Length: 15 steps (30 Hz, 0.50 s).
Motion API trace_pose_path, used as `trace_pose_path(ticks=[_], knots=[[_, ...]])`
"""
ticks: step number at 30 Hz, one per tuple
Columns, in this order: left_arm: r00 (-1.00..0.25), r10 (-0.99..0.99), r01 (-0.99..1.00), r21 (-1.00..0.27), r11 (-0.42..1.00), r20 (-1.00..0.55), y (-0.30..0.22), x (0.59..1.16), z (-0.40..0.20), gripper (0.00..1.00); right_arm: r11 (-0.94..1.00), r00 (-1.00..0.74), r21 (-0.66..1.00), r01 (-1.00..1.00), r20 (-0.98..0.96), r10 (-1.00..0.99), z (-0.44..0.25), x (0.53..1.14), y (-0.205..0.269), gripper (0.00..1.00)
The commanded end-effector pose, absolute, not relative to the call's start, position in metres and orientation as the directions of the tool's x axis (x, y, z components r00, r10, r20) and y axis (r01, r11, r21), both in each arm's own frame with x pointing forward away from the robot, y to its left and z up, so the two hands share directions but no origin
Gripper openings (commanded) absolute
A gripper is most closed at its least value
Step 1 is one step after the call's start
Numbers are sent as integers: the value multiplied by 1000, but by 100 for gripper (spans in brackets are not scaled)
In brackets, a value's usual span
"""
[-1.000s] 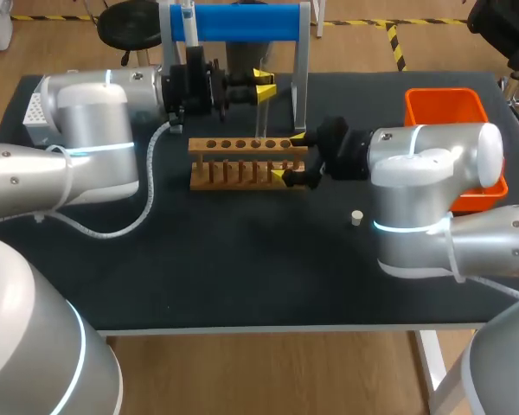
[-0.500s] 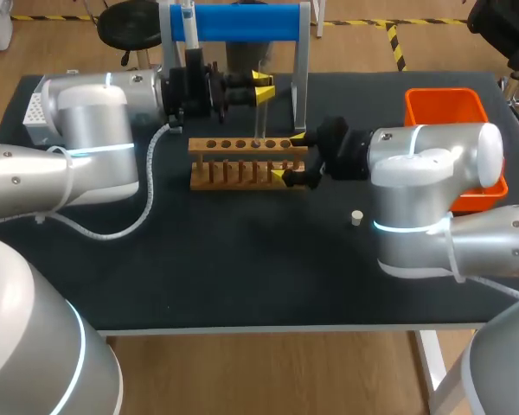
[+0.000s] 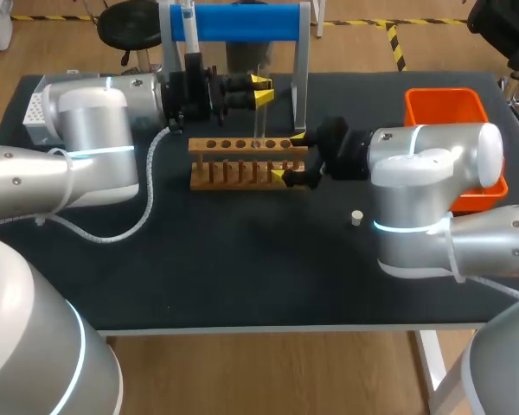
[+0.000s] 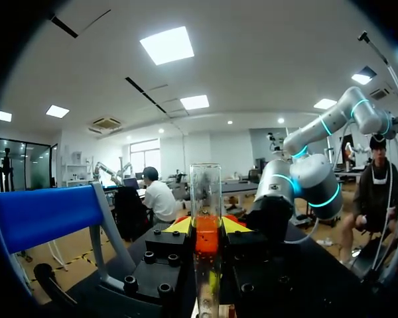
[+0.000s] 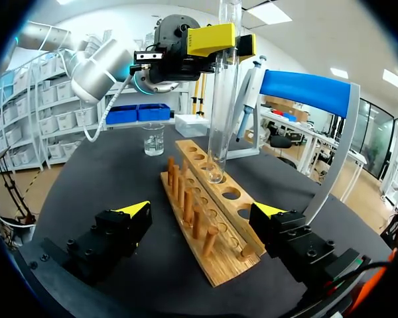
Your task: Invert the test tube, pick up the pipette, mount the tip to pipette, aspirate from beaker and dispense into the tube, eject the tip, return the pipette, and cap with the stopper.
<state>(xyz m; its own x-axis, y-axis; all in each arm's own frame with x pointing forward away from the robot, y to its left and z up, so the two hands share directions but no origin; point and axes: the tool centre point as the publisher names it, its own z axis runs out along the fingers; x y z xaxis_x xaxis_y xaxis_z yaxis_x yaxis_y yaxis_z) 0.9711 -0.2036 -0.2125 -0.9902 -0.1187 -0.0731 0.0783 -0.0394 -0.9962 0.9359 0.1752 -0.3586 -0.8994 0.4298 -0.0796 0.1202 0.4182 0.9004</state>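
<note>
Top of test tube (image 5: 220, 119) in view.

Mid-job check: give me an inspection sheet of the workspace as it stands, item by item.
Surface: black table, matte.
Job's things: wooden rack mid-table; test tube upright, its lower end at a rack hole; beaker beyond the rack; pipette hanging on the blue stand; stopper lying loose near the right arm; white tip box at the left edge.
Clutter: orange bin at the right edge, otherwise nothing seen.
Pincers: left pincer shut on the test tube; right pincer open, its fingers astride the rack's end.
Cables: white cable from the left arm lying on the table.
Surroundings: lab with people, desks and shelves.
</note>
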Motion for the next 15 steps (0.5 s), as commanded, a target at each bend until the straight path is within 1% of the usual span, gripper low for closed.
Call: trace_pose_path(ticks=[1, 15], knots=[[-991, -113, 82, -996, -38, -77, -203, 974, -215, 0, 417, -897, 901, 119, -82, 434, -360, 935, 177, 100], [-991, -115, 74, -997, -35, -69, -202, 976, -220, 0, 417, -897, 901, 119, -82, 434, -360, 935, 177, 100]])
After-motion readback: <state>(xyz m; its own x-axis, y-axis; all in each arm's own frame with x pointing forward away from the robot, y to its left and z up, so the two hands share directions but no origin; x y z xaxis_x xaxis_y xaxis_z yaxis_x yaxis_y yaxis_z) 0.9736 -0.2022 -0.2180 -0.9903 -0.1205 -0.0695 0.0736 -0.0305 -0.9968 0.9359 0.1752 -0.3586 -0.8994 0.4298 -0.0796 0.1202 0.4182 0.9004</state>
